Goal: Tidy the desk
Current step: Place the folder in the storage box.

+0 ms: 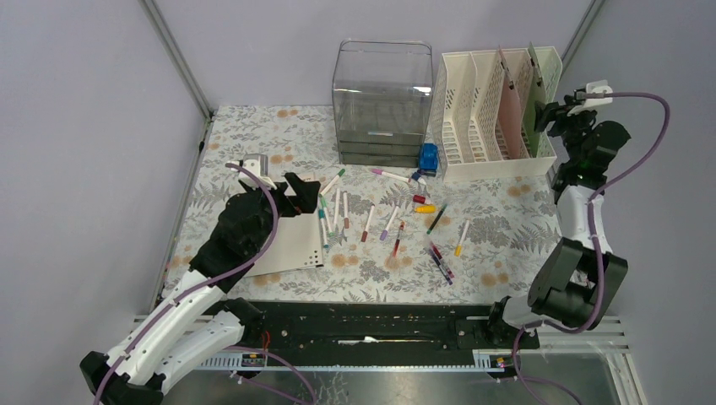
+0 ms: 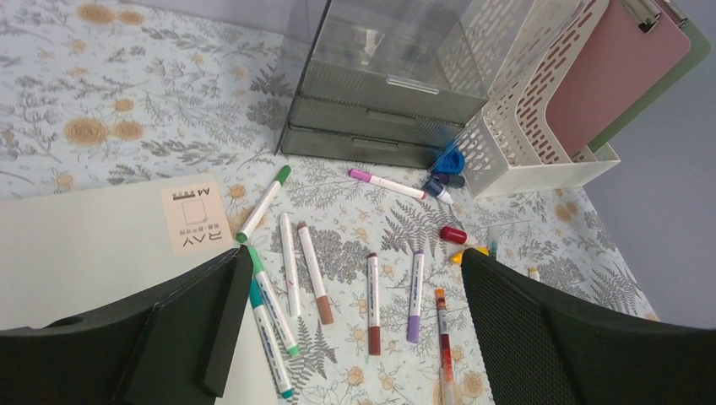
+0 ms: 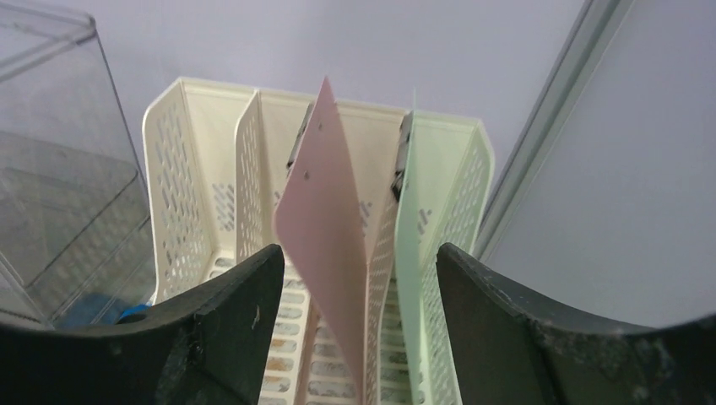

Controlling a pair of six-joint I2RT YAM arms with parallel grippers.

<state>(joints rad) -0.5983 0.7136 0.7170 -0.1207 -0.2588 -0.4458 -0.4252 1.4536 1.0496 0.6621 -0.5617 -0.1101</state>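
The desk wears a white cloth with grey ferns and orange flowers. Several markers lie scattered across its middle. A white pad lies at the left. My left gripper hovers open over the pad's far edge; in its wrist view the left gripper spans several markers, touching none. At the back right, my right gripper is raised above the cream file rack. It stands open, with a pink clipboard and a green clipboard upright in the rack below it.
A clear plastic drawer box stands at the back centre. A small blue object sits between it and the rack. A black rail runs along the near edge. Grey walls and metal posts close in the back corners.
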